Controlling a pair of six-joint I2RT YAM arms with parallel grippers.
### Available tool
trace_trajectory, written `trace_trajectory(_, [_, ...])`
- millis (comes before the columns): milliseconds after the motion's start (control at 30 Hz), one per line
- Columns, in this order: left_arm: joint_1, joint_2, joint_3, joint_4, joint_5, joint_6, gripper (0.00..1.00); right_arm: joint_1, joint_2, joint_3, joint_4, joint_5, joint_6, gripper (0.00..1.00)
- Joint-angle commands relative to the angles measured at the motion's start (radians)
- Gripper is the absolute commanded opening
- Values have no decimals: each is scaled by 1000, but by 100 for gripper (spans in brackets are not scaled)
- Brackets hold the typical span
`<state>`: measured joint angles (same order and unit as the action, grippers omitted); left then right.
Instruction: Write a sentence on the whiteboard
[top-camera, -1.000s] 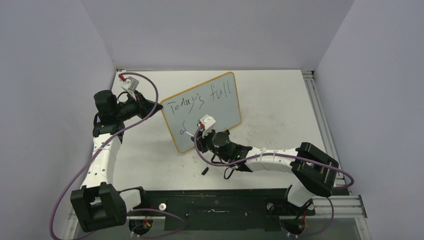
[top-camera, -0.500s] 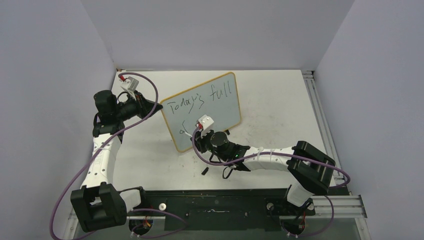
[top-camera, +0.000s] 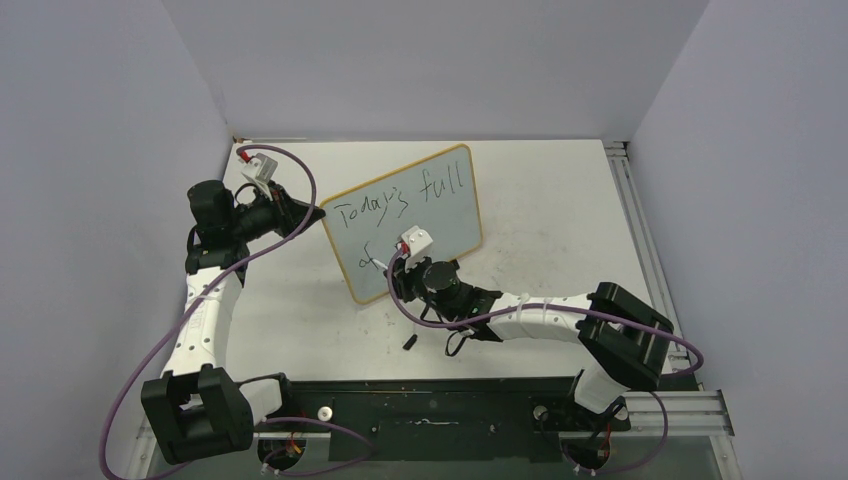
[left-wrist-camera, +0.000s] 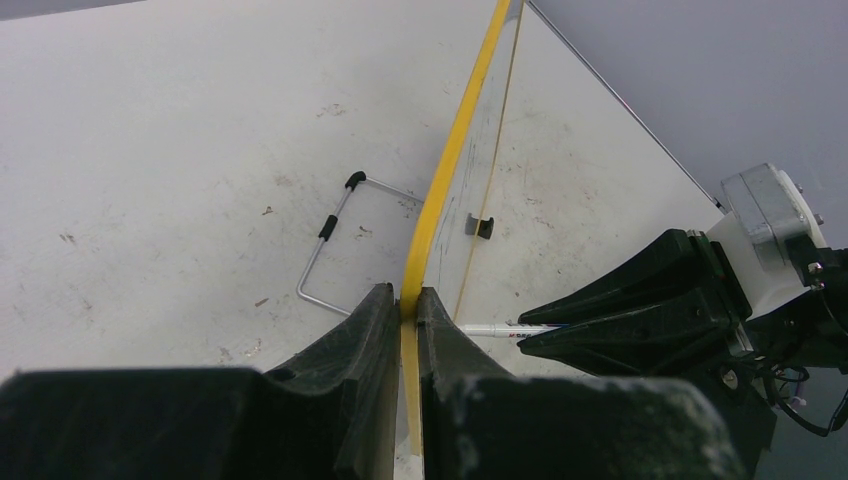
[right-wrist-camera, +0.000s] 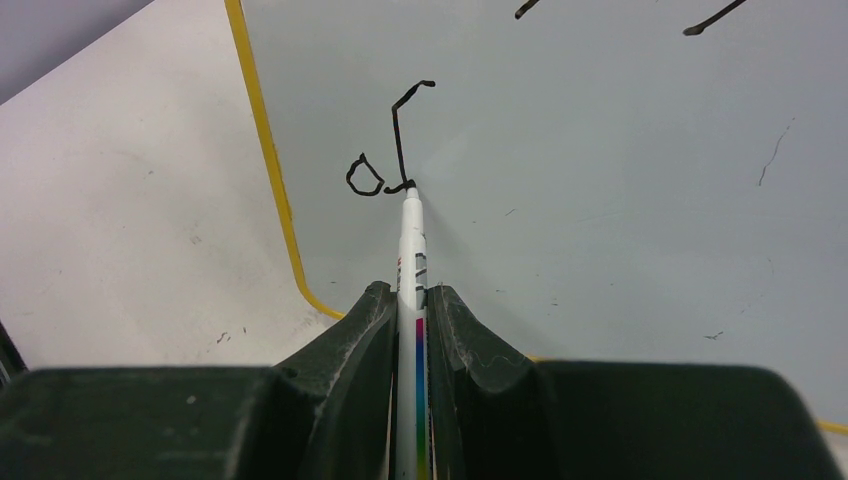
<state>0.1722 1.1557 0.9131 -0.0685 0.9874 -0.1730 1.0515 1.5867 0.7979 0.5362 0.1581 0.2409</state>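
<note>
The whiteboard (top-camera: 440, 215) with its yellow frame stands tilted mid-table. The sentence (top-camera: 400, 200) reads "Today's full" on the top line, with "of" (right-wrist-camera: 385, 150) begun below. My left gripper (top-camera: 318, 214) is shut on the board's left edge; the yellow frame (left-wrist-camera: 440, 180) runs between its fingers (left-wrist-camera: 375, 330). My right gripper (top-camera: 398, 268) is shut on a white marker pen (right-wrist-camera: 411, 260). The pen's tip touches the board at the foot of the "f". The pen also shows in the left wrist view (left-wrist-camera: 495, 328), beside the right gripper (left-wrist-camera: 525, 333).
A small black cap (top-camera: 410, 342) lies on the table in front of the board. The board's wire stand (left-wrist-camera: 330, 240) rests on the table behind it. A metal rail (top-camera: 625, 190) runs along the table's right edge. Grey walls enclose three sides.
The right gripper has shifted slightly right along the lower line, and the "f" stroke has been added after the "o". The left arm and board have not moved.
</note>
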Motion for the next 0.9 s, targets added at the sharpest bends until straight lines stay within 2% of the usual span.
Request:
trace_trajectory(0, [5,-13,7,52,37,-13,0,-19,-42,-6,38,61,5,5])
trace_trajectory(333, [6,-17,5,50,37,-11,0,-20,-59,-6,35,45,0,5])
trace_trajectory(567, [4,-17,4,50,36,-11,0,-19,-141,-33,21,10,2,5])
trace_trajectory(867, [4,-19,4,45,31,-8,0,-94,-202,-104,17,-24,26,5])
